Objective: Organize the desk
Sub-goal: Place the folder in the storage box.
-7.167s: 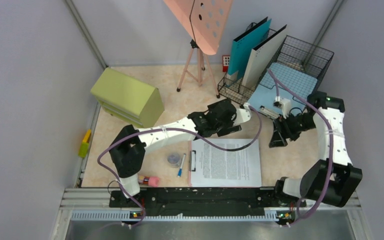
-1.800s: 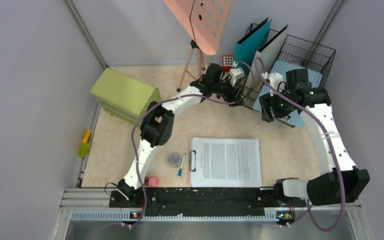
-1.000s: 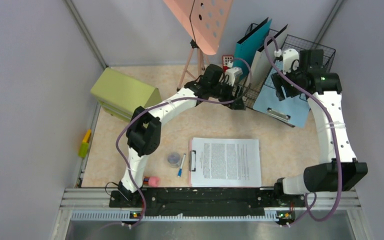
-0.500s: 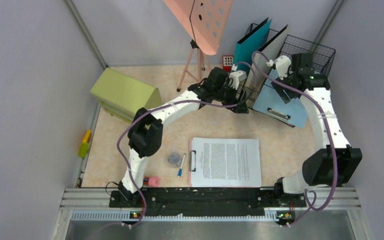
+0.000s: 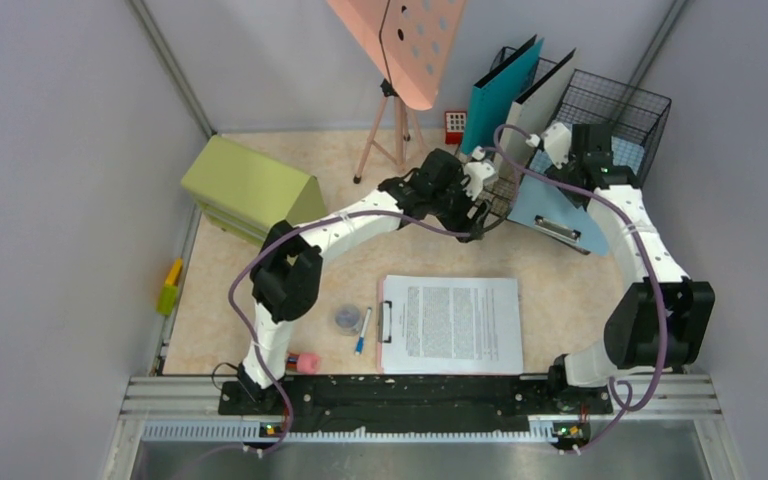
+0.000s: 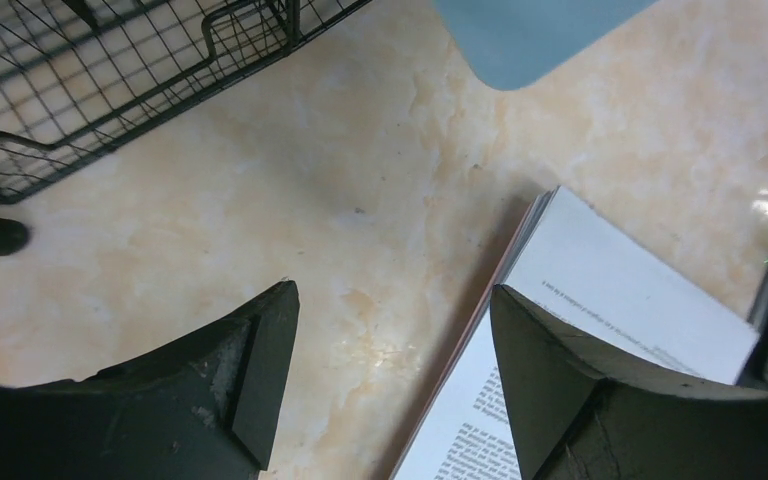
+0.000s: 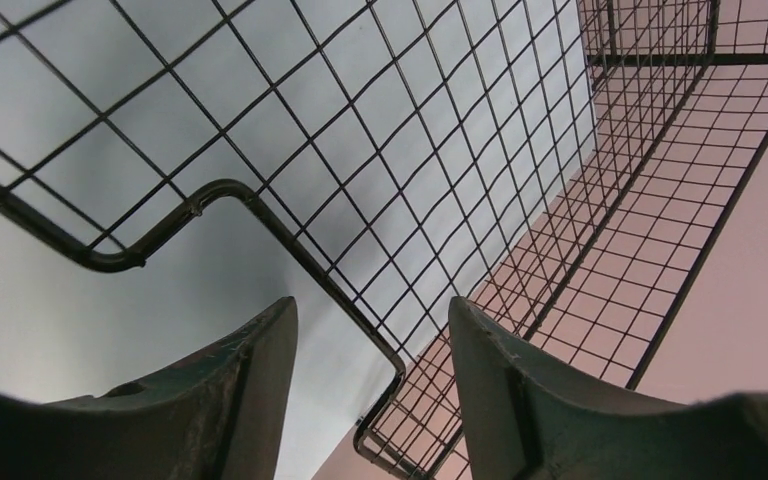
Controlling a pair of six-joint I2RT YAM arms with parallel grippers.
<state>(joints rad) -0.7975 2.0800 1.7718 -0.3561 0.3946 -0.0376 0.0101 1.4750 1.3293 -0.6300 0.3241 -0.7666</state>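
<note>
The desk is a pale marbled top. A blue clipboard leans tilted against the wire basket, its clip end low on the desk. My right gripper hovers at the board's upper end beside the wire file rack. In the right wrist view it is open, facing the rack's mesh with nothing held. My left gripper is open over bare desk, between the rack and the clipboard with a printed sheet.
A teal folder and a white folder stand in the rack. A green drawer cabinet sits at the left, a pink music stand at the back. A pen, round lid and pink object lie near the front.
My right gripper has come up and back from above the desk to the rack's side, its jaws a little narrower. The left gripper has shifted a little to the right. The blue clipboard stays leaning.
</note>
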